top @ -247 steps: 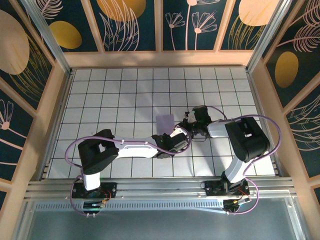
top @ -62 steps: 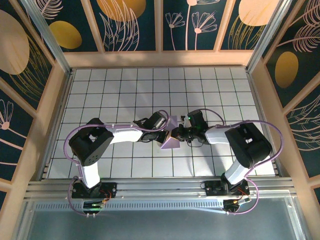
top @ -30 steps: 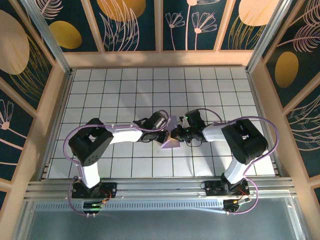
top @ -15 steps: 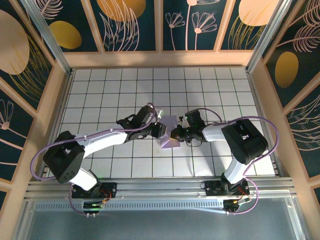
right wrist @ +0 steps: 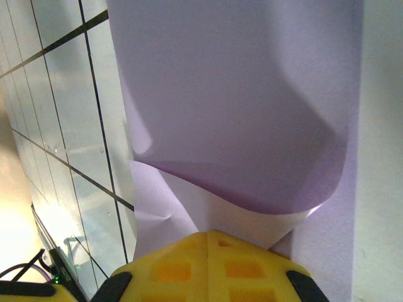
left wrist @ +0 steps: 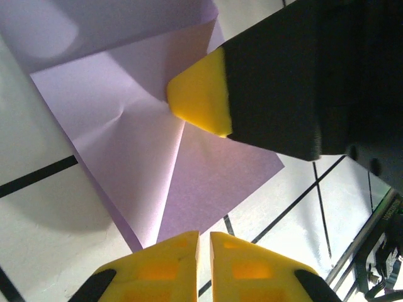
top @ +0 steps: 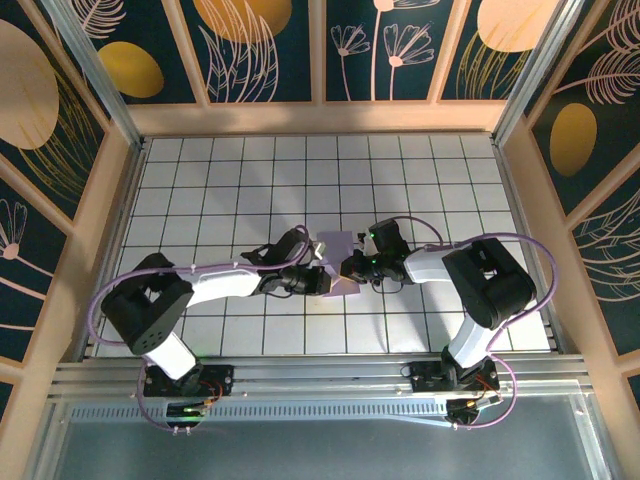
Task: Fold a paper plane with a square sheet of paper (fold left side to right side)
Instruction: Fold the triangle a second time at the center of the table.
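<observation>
Square sheet of paper (top: 336, 246): partly folded, creased, near the middle of the gridded tabletop (top: 250, 180), one flap curling up. Right claw (right wrist: 208, 244): closed, yellow tip resting on the sheet by the creases, no paper seen between its fingers. Left claw (left wrist: 204, 242): fingers all but together at the sheet's edge; cannot tell whether paper is pinched.

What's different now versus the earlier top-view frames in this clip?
Over the last second the left gripper moved from the far-left corner of the square sheet of paper toward its near-left edge, and it is now nearly shut. Since eight seconds ago the sheet gained a diagonal fold. The right gripper stayed shut, pressing the sheet.
</observation>
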